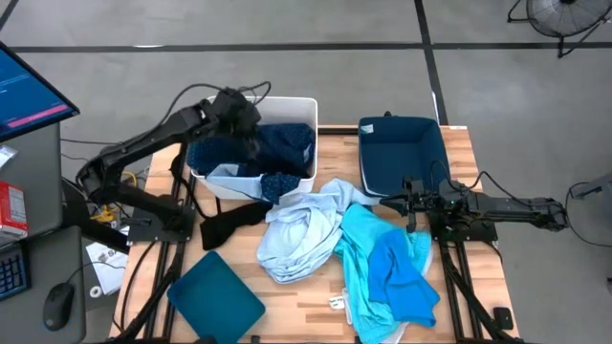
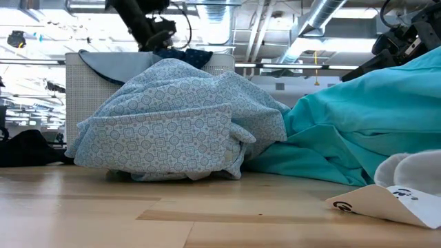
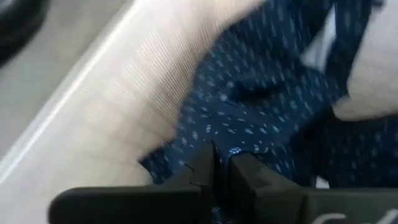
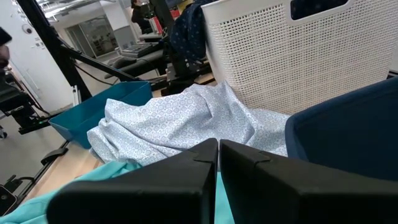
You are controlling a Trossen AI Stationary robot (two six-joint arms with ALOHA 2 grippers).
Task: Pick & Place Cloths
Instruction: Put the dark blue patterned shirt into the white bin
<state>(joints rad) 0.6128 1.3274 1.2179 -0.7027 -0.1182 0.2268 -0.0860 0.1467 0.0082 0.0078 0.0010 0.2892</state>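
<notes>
navy dotted cloth [image 1: 287, 145]: sitting bunched up in the white bin [image 1: 304, 105] at the table's far edge, spilling over the rim
pale blue cloth [image 1: 298, 234]: lying crumpled mid-table
turquoise cloths [image 1: 387, 272]: piling up beside it, reaching the near edge
black cloth [image 1: 229, 222]: lying bunched up, just in front of the bin
</notes>
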